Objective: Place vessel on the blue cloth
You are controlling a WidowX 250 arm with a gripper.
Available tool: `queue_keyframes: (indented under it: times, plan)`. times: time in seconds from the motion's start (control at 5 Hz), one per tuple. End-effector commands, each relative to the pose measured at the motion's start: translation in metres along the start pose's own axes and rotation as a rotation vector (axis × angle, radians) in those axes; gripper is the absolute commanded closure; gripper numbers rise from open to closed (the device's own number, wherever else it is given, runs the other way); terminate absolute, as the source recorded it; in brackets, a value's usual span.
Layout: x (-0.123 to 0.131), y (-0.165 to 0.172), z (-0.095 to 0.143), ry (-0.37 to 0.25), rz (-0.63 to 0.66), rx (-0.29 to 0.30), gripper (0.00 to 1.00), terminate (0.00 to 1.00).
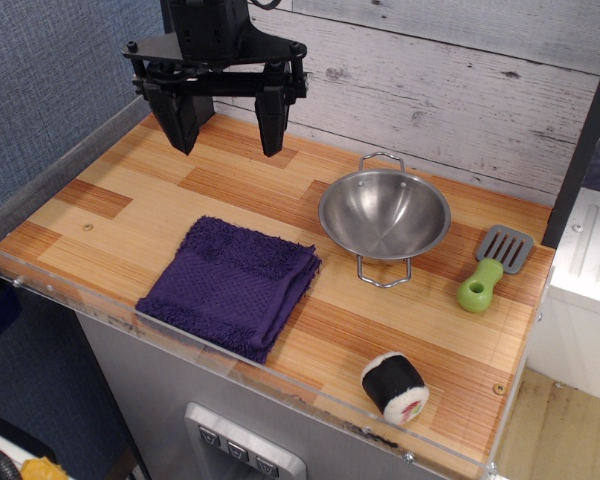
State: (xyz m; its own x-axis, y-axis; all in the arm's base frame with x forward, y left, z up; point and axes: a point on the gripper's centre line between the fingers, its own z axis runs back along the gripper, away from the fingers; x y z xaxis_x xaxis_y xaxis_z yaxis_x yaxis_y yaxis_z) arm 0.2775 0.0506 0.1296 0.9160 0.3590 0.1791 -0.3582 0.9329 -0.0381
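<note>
The vessel [384,213] is a shiny steel bowl with two wire loop handles; it stands upright on the wooden table, right of centre. The blue cloth [230,283] is a folded dark purple-blue towel lying flat near the table's front edge, just left of the bowl and apart from it. My gripper [228,145] hangs above the back left of the table, its two black fingers spread wide and empty. It is well left of and behind the bowl, and behind the cloth.
A spatula [492,267] with a green handle and grey blade lies right of the bowl. A toy sushi roll [394,386] lies near the front right edge. A clear plastic rim [180,340] borders the table. A plank wall [460,90] stands behind.
</note>
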Motion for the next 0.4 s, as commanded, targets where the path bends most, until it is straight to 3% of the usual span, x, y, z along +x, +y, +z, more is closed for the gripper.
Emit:
queue_keyframes:
  times: [0.0, 0.2]
  plan:
    - [0.000, 0.000, 0.000, 0.000, 0.000, 0.000, 0.00, 0.00]
    - [0.012, -0.004, -0.013, -0.056, 0.032, -0.034, 0.00, 0.00]
